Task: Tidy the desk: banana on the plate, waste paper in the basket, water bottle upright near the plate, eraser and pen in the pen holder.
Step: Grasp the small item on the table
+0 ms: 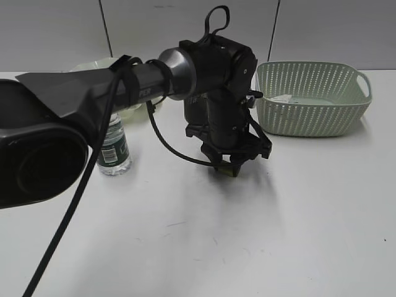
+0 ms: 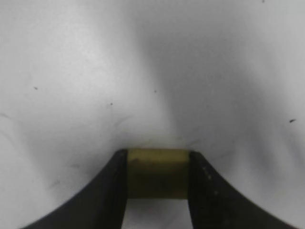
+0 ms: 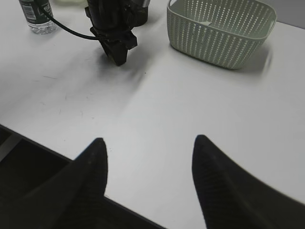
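Observation:
A small olive-yellow eraser (image 2: 157,174) sits between my left gripper's (image 2: 158,155) two black fingers, which touch both of its sides just above the white desk (image 2: 95,71). In the exterior view that gripper (image 1: 234,168) points straight down at mid-desk, left of the green basket (image 1: 312,96). A whitish scrap of waste paper (image 1: 279,99) lies inside the basket. The water bottle (image 1: 114,148) stands upright at the left, in front of the pale green plate (image 1: 93,64). My right gripper (image 3: 148,143) hangs open and empty over the desk's near edge. Banana and pen are hidden; the pen holder is partly visible behind my left gripper.
The left arm (image 1: 93,99) fills the left foreground of the exterior view, and its black cable (image 1: 68,210) trails down across the desk. Bare white tabletop (image 3: 181,100) lies between the two grippers. The desk's front edge (image 3: 47,148) runs below the right gripper.

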Available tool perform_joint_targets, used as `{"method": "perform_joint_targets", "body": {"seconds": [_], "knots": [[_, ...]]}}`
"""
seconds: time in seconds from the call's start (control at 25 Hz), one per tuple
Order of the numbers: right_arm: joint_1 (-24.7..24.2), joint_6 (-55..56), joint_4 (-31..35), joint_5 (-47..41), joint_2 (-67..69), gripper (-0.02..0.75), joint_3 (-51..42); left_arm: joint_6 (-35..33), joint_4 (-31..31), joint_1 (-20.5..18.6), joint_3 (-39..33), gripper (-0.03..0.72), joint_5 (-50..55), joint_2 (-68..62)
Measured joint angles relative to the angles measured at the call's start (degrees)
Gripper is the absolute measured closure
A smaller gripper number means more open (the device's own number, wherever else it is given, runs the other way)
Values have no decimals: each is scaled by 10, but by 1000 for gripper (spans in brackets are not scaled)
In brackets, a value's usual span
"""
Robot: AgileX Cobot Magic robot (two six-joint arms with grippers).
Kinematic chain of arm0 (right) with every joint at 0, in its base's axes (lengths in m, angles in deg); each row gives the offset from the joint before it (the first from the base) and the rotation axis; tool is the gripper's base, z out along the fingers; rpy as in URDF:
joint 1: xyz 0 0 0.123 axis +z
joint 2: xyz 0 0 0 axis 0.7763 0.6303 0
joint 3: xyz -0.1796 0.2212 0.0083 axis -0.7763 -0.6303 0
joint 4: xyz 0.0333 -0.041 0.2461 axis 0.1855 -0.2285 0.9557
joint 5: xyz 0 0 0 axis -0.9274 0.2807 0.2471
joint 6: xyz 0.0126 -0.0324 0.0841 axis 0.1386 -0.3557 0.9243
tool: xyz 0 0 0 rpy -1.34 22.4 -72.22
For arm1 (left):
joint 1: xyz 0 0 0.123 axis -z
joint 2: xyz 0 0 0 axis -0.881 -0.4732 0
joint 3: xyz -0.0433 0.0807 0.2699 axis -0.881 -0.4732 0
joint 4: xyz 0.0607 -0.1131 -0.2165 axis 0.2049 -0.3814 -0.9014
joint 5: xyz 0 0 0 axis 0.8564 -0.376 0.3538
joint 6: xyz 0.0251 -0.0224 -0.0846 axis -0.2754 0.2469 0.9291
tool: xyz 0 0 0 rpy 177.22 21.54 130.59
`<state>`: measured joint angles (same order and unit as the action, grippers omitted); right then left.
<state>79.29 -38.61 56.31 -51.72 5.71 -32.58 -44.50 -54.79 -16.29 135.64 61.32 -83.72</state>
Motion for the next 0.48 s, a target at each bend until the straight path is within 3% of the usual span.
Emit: {"method": "perform_joint_targets", "body": {"seconds": [0.48], "knots": [[0, 0, 0, 0, 0, 283, 0, 0, 27, 0, 15, 405, 0, 64]]}}
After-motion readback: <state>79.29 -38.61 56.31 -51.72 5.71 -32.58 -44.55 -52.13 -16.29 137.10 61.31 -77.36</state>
